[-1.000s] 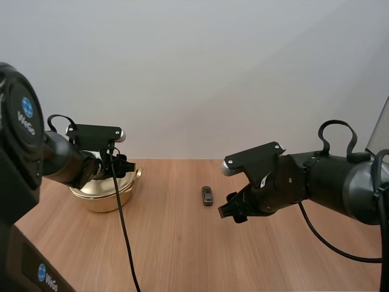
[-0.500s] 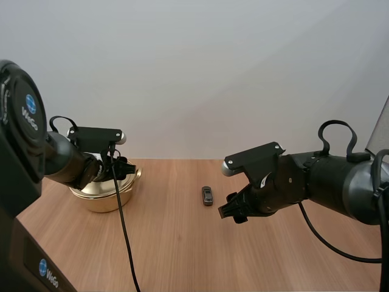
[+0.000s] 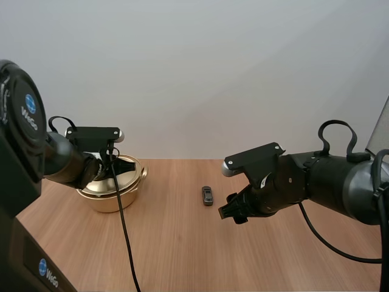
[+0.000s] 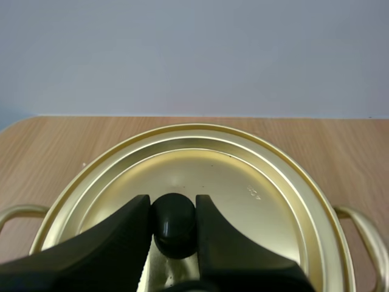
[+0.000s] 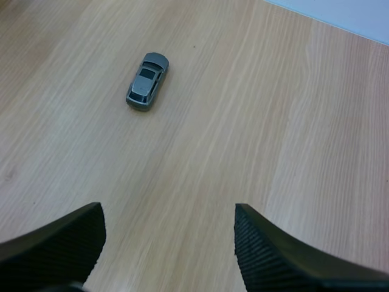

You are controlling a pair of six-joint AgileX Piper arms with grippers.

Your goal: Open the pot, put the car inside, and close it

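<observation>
The left claw [image 4: 173,205] sat over the pot [image 3: 113,196], clamped on the lid knob [image 4: 174,226]. The right claw [image 5: 169,214] hung well to the right of the pot, spread wide and angled down toward the desk [image 5: 255,91].

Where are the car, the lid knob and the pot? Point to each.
car [image 5: 146,89], right wrist view, on its roof.
lid knob [image 4: 174,220], left wrist view, on its rounded black top.
pot [image 3: 100,202], high view, on its side wall.
</observation>
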